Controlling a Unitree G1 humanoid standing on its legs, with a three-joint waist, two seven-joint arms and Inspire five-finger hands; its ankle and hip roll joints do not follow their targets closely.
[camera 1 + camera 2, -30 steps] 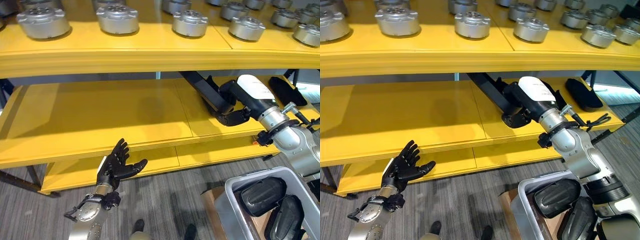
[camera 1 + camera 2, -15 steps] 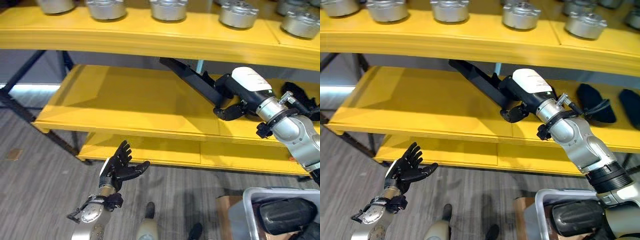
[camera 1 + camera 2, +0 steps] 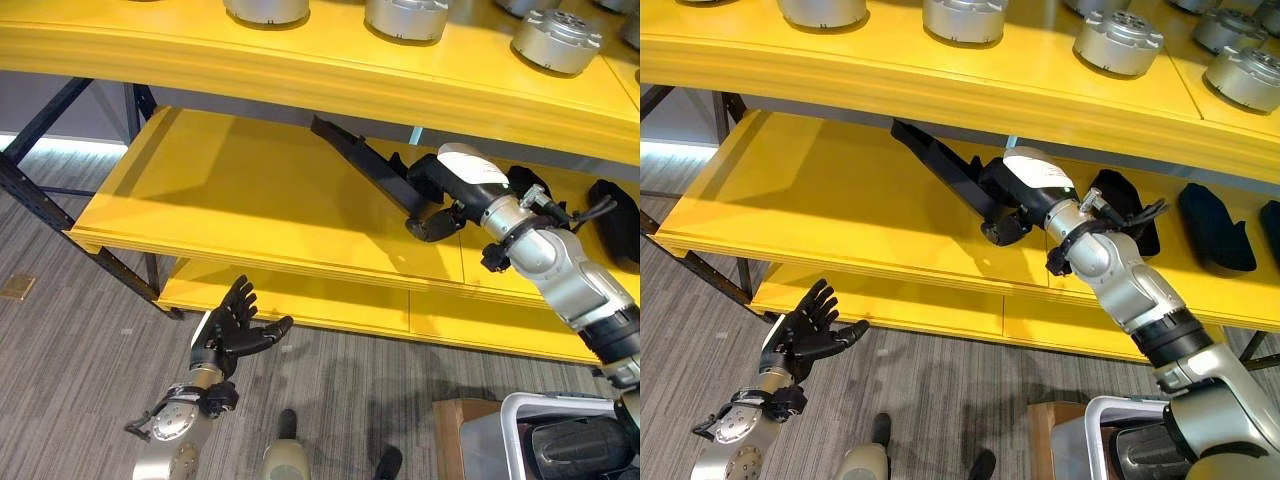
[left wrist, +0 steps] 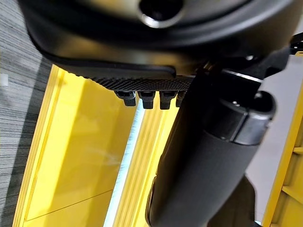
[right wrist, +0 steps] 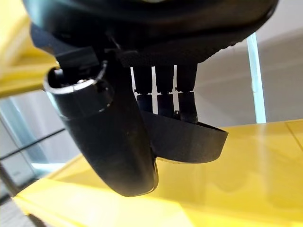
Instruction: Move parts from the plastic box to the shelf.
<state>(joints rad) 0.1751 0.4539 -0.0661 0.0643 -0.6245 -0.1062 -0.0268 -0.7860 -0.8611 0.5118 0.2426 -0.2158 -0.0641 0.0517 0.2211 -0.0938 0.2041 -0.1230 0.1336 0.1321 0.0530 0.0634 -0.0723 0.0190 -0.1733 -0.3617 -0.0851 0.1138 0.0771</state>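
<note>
Right now the right hand grips a long black part above the middle shelf, its long axis slanting toward the back edge, while the left hand hangs empty, fingers spread, below the front edge.

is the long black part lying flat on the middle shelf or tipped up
Tipped up: the long black part slants above the middle shelf, gripped in the right hand.
</note>
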